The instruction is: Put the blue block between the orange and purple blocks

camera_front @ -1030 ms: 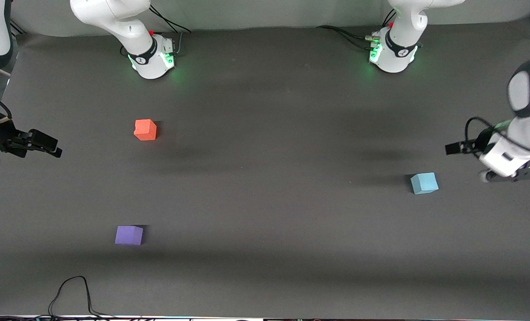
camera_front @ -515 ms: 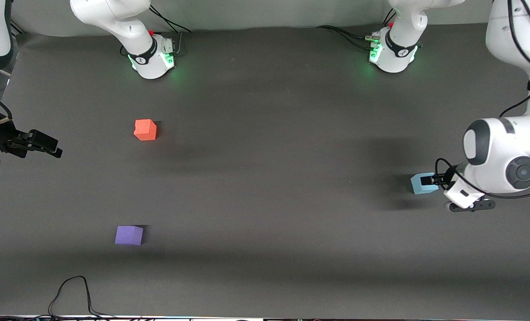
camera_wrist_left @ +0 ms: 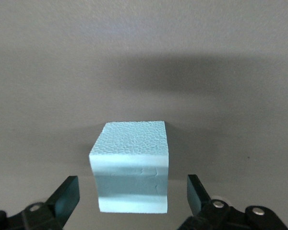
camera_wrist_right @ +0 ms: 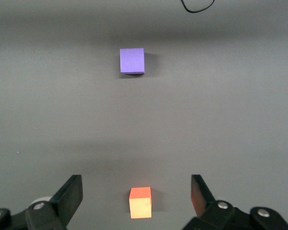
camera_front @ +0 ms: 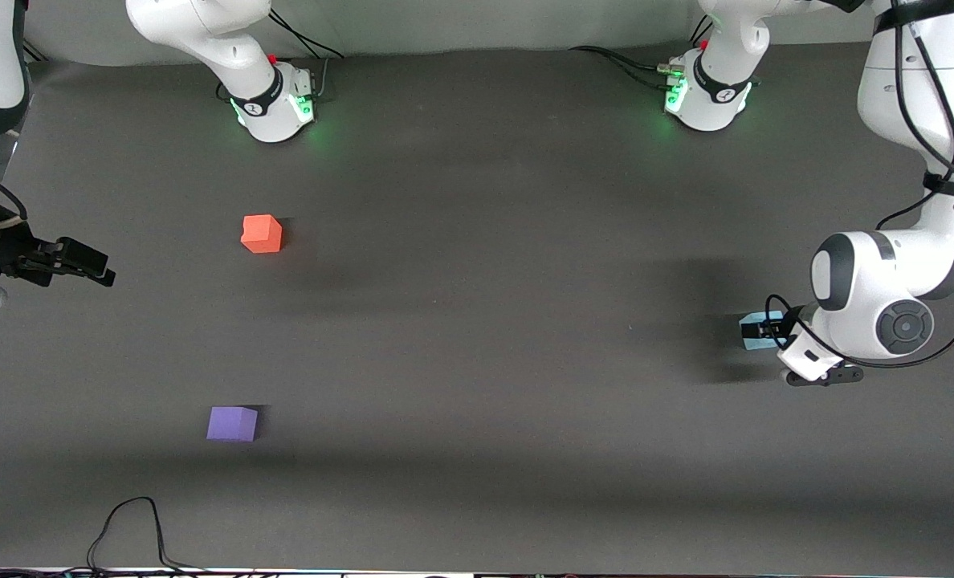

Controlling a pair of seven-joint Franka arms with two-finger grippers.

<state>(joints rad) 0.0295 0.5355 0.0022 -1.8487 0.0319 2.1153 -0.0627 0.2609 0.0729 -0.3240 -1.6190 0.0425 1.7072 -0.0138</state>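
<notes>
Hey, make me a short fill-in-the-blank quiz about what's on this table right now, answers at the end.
1. The left claw is open, one finger on each side of the ____ block.
2. The purple block lies ____ to the front camera than the orange block.
3. The blue block sits toward the ____ arm's end of the table.
4. The right claw waits with its fingers ____.

Missing words: blue; nearer; left; open
</notes>
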